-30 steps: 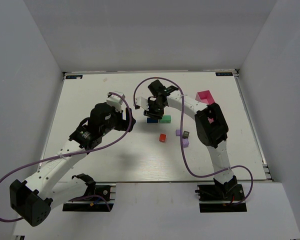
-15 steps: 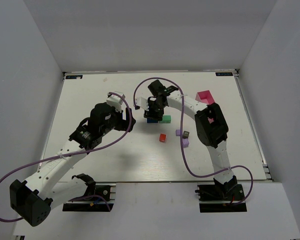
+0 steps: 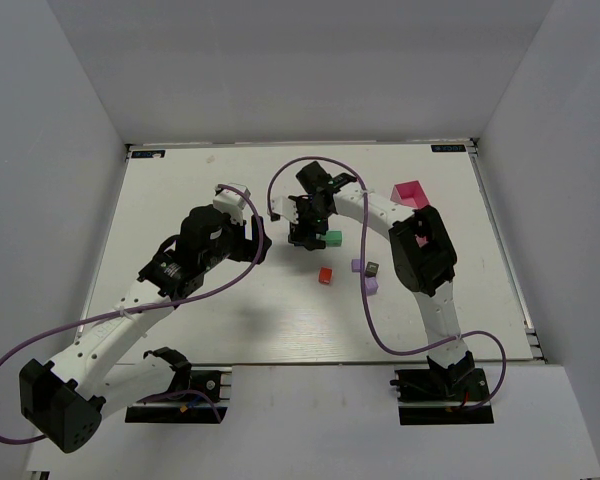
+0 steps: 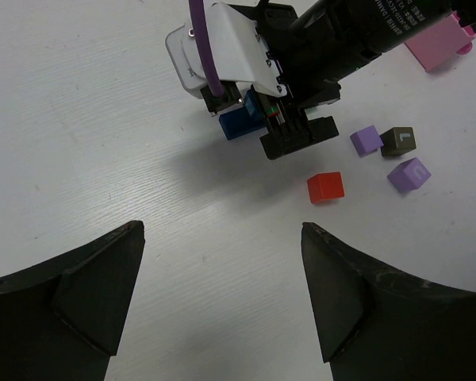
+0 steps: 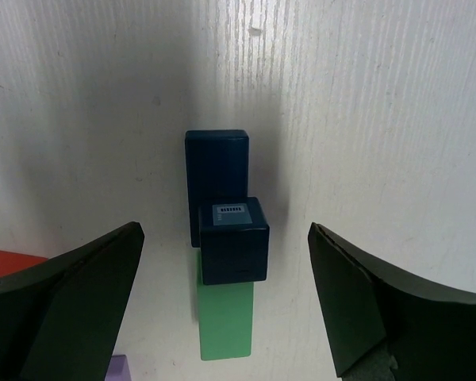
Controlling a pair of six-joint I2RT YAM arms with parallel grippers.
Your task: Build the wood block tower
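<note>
The right gripper (image 5: 224, 230) has its fingers wide apart and holds nothing. Right under it sits a small dark blue block (image 5: 234, 240), on top of a long blue block (image 5: 216, 163) and a green block (image 5: 224, 321) (these two lie end to end). The left gripper (image 4: 222, 230) is spread wide too, and empty. A red block (image 4: 325, 187) lies just ahead of it.

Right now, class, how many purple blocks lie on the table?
2. The first purple block sits beside the dark block. The second purple block lies close by, on the dark block's near side. The right arm may hide others.
</note>
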